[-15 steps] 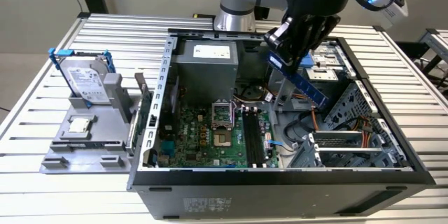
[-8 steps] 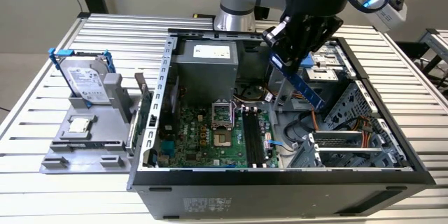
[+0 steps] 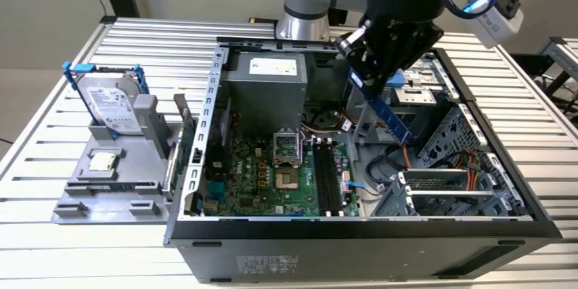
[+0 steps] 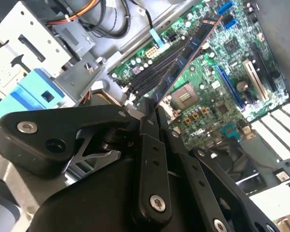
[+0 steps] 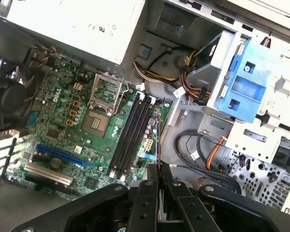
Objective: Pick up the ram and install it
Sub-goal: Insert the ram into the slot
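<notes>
Exterior view showed the gripper (image 3: 363,71) above the open computer case (image 3: 361,238), its jaws pinched tight on the upper end of the ram (image 3: 385,114). The ram hung clear of the motherboard (image 3: 262,174), held in the air above the memory slots (image 3: 327,181) and off toward the exterior view's right of them, touching nothing below. Its long axis sloped down from the gripper, the free end lowest and farthest to the exterior view's right. In the first wrist view the ram (image 5: 158,140) appeared edge-on, running roughly along the slots (image 5: 130,135) but just beside them rather than over one. I judged it not yet lined up or seated.
</notes>
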You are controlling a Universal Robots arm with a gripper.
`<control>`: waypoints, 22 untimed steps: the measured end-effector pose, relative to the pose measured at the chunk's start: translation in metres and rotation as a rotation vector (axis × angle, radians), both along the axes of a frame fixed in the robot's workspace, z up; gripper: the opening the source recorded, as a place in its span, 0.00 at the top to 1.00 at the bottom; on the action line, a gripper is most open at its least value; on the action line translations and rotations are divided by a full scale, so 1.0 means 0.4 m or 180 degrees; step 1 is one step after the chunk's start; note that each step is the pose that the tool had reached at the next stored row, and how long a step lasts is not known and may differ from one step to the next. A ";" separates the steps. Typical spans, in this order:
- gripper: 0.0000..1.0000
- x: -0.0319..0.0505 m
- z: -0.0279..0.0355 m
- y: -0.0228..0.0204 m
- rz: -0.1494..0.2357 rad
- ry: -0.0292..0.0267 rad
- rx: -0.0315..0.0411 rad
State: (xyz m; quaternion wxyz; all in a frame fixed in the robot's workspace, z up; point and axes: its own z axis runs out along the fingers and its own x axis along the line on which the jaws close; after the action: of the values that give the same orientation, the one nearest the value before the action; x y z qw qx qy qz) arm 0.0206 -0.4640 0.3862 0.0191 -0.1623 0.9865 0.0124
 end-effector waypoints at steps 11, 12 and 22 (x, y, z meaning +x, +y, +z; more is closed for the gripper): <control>1.00 0.000 -0.011 0.000 -0.0494 0.0014 0.0001; 1.00 0.000 -0.012 0.000 -0.0536 0.0014 0.0001; 1.00 0.000 -0.021 0.002 -0.0664 0.0014 0.0001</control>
State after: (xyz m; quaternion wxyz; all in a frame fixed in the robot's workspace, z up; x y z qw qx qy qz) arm 0.0205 -0.4633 0.3778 0.0180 -0.0586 0.9981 0.0108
